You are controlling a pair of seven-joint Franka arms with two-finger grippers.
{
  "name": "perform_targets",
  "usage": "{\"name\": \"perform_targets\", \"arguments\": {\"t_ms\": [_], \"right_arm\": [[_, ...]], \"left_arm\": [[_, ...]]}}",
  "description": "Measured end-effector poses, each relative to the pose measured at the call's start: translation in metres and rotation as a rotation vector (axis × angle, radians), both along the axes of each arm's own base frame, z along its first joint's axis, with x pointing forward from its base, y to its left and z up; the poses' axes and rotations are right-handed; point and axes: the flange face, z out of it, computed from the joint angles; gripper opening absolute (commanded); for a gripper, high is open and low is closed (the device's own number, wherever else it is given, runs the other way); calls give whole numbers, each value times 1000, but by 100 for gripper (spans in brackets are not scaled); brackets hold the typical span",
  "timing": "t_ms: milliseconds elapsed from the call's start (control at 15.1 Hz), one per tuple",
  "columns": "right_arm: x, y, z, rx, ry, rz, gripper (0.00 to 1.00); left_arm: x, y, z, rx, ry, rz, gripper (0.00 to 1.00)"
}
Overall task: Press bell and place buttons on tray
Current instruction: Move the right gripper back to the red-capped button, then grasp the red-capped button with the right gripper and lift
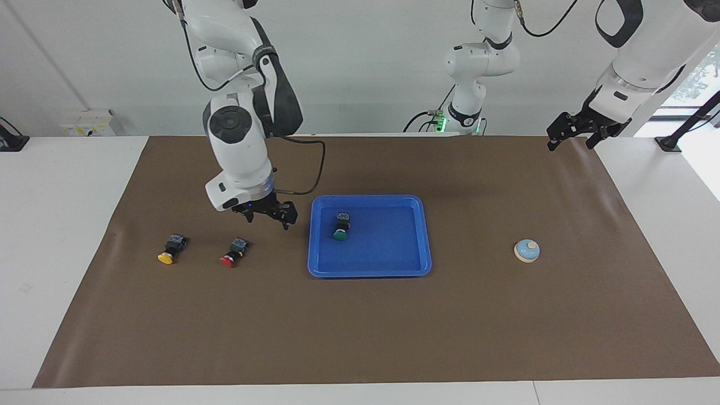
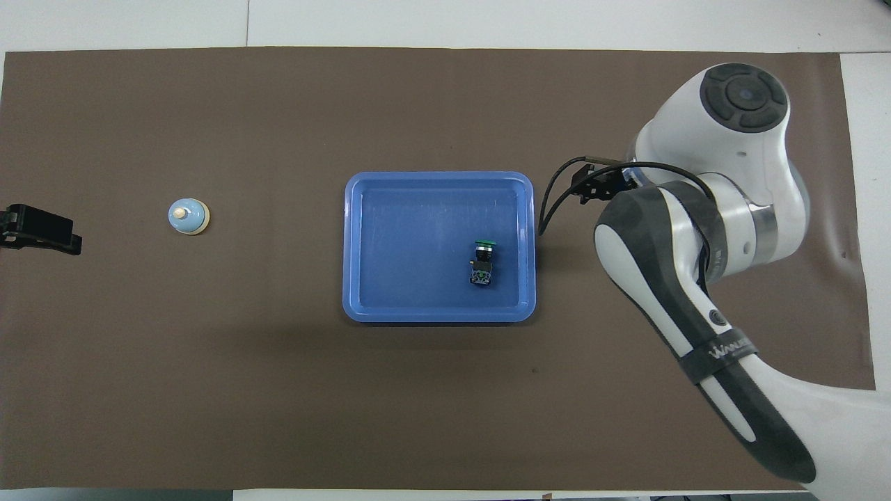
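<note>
The green button [image 1: 341, 227] [image 2: 482, 263] lies on its side in the blue tray [image 1: 388, 247] [image 2: 404, 243], at the tray's edge toward the right arm's end. My right gripper [image 1: 269, 219] [image 2: 592, 188] hangs open and empty over the mat between the tray and the red button [image 1: 234, 252]. The yellow button [image 1: 171, 249] lies beside the red one, closer to the right arm's end of the table; in the overhead view the right arm hides both. The bell [image 1: 527, 250] [image 2: 188, 216] stands alone toward the left arm's end. My left gripper [image 1: 574, 136] [image 2: 42, 229] waits open over the middle of the mat's left edge.
A brown mat [image 1: 360, 337] covers most of the white table. A black cable [image 1: 315, 169] loops from the right wrist. The second pair of arm bases stands at the robots' edge of the table.
</note>
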Motion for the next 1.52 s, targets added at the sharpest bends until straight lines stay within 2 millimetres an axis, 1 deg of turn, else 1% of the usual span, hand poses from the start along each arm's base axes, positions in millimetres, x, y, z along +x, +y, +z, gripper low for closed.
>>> {"name": "perform_targets", "arguments": {"t_ms": [132, 265, 331, 529, 728, 926, 1191, 1257, 1323, 1455, 1522], "right_arm": [[4, -40, -12, -3, 10, -14, 100], [3, -65, -32, -9, 2, -36, 100], [1, -71, -44, -16, 3, -40, 100], [0, -81, -83, -25, -2, -44, 100], [0, -89, -111, -24, 2, -55, 100], [-7, -89, -128, -19, -17, -59, 100], [-13, -85, -138, -18, -16, -82, 100], [-14, -84, -138, -18, -14, -84, 92], [-14, -84, -139, -18, -13, -85, 72], [-15, -84, -139, -18, -12, -85, 25], [-15, -84, -139, -18, -11, -85, 0]], "left_arm": [[0, 0, 0, 0, 0, 0, 100], [0, 0, 0, 0, 0, 0, 100], [0, 0, 0, 0, 0, 0, 100], [0, 0, 0, 0, 0, 0, 100], [0, 0, 0, 0, 0, 0, 100], [0, 0, 0, 0, 0, 0, 100], [0, 0, 0, 0, 0, 0, 100], [0, 0, 0, 0, 0, 0, 100], [0, 0, 0, 0, 0, 0, 100], [0, 0, 0, 0, 0, 0, 100], [0, 0, 0, 0, 0, 0, 100]]}}
